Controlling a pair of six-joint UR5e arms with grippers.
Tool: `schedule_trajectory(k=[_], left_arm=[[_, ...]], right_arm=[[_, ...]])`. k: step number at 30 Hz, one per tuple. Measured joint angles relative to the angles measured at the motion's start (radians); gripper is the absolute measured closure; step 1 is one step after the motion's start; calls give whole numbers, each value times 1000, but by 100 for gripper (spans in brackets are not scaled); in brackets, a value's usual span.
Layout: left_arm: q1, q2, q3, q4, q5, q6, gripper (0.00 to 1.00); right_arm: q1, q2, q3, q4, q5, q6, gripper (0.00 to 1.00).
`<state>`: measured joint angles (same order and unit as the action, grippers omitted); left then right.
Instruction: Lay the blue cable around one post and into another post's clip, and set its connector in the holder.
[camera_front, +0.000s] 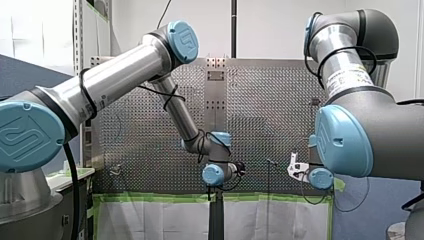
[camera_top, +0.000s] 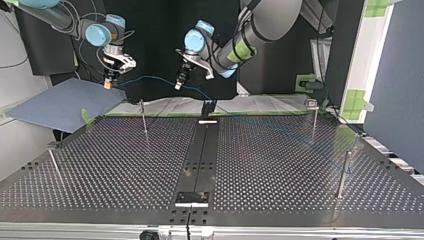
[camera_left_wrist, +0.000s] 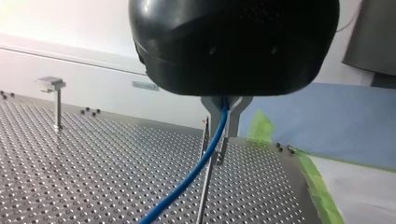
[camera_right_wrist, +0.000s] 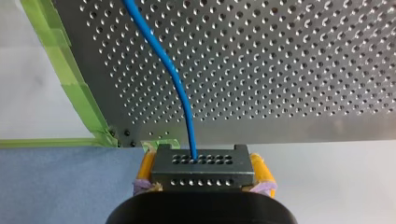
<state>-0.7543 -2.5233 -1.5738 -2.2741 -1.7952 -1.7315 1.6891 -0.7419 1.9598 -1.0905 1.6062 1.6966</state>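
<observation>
My right gripper (camera_right_wrist: 204, 169) pinches the black connector (camera_right_wrist: 201, 161) between its yellow pads, while my left gripper (camera_left_wrist: 223, 116) has its metal fingers pressed together on the blue cable (camera_left_wrist: 196, 172) a little further along, presumably so that the length between them can be steered as one span. In the top view both hang above the far edge of the perforated table (camera_top: 280, 165); the cable leaves the connector ahead of the right gripper and drops below the left one, not yet around any post (camera_top: 143, 117)
</observation>
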Motion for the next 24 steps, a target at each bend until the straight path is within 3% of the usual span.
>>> schedule_trajectory(k=[7,12,16,24], left_arm=[[-18,-42,33,18,-9,-9,99],[-29,-69,71,-4,-12,-16,99],[-33,-75,100,-16,-13,-19,99],[-34,-77,133,-35,-32,-20,99]], right_arm=[[-15,0,0,2,0,-2,100],[-26,0,0,1,-1,-11,100],[-37,0,0,0,-3,-20,100],[-63,0,-2,-3,-13,-24,100]])
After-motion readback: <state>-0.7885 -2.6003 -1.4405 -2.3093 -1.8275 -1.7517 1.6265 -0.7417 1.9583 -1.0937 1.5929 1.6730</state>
